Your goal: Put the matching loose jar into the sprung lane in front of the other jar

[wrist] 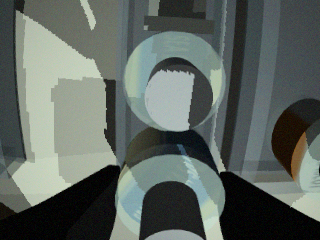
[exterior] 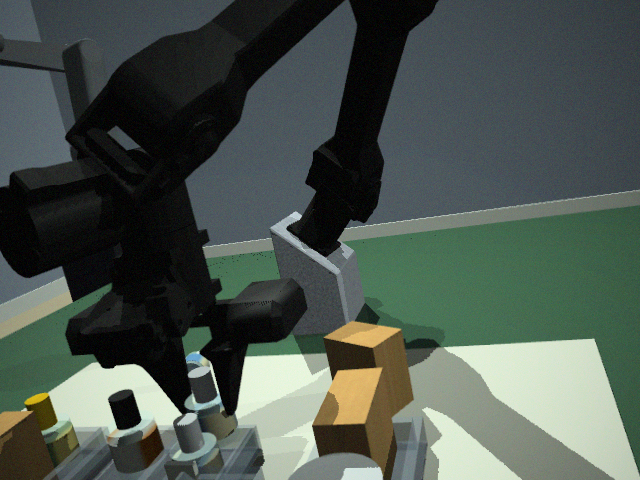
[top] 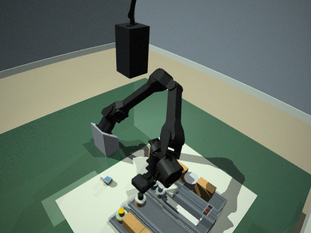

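Note:
My gripper is shut on a clear glass jar with a grey cap, held upright between the fingertips at the front end of a lane. The matching grey-capped jar stands in the sprung lane directly behind it. In the wrist view the two jars overlap, so I cannot tell whether they touch. A dark bar, apparently the pusher plate, shows behind the lane jar. The held jar's base and the low front stop are hidden, so its height above the lane floor is unclear.
A black-capped jar stands in the neighbouring lane. A yellow-capped jar stands beyond it. A small blue jar lies on the table. Orange blocks and a grey round object stand on the other side.

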You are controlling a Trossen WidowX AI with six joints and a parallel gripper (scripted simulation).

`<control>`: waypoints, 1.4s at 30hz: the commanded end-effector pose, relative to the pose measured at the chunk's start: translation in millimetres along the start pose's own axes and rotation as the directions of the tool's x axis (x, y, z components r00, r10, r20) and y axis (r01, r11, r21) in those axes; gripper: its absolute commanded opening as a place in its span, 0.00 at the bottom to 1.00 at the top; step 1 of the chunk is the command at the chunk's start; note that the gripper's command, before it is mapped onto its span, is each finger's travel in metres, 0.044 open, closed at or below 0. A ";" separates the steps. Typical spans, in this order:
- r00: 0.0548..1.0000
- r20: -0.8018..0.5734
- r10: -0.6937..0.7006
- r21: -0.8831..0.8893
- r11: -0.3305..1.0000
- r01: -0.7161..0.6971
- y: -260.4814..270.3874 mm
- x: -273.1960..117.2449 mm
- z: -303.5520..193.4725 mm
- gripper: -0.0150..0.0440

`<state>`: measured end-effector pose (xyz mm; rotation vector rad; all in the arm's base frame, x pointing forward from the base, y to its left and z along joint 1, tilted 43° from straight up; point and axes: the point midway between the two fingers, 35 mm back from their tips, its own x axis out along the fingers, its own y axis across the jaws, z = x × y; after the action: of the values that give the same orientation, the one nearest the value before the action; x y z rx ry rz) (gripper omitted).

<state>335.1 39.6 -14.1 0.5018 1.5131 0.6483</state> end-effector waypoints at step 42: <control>1.000 0.025 0.004 -0.018 1.000 -0.003 1.8 -2.6 13.3 0.25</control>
<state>339.2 40.2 -14.4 0.5019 1.5123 0.6493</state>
